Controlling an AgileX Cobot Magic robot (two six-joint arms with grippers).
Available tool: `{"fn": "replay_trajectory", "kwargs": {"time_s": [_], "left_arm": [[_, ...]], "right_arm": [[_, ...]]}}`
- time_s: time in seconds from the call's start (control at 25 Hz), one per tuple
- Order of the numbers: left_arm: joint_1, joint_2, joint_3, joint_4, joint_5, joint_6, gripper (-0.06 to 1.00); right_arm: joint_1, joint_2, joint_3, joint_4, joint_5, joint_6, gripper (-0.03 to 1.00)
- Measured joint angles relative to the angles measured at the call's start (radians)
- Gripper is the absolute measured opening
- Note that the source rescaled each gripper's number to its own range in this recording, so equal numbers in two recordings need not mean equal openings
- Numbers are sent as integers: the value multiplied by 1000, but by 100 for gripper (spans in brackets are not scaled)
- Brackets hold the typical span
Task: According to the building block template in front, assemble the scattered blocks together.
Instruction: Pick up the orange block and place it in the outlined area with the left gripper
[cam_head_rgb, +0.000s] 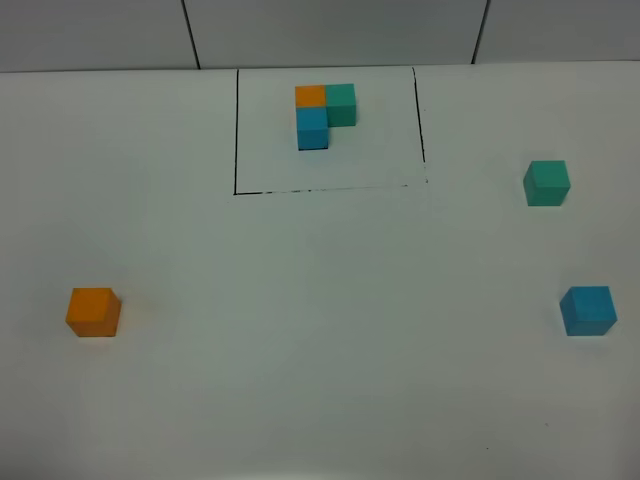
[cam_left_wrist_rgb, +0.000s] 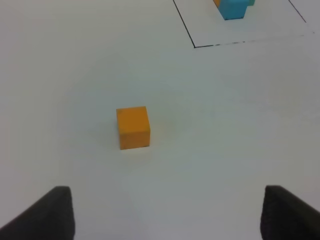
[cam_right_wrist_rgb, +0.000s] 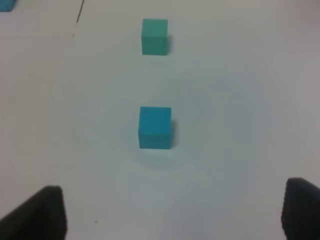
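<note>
Left fingers and right fingers both stand spread, holding nothing. I see the orange cube ahead of the left pair, the blue cube ahead of the right and the green cube beyond it. All three lie well apart on the tabletop, outside the framed template. Closing off-centre could twist or shove a cube.
</note>
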Motion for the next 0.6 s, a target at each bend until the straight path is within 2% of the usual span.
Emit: {"fn": "replay_trajectory", "kwargs": {"time_s": [0.6], "left_arm": [[0,0,0,0,0,0,69]], "right_arm": [[0,0,0,0,0,0,76]]}}
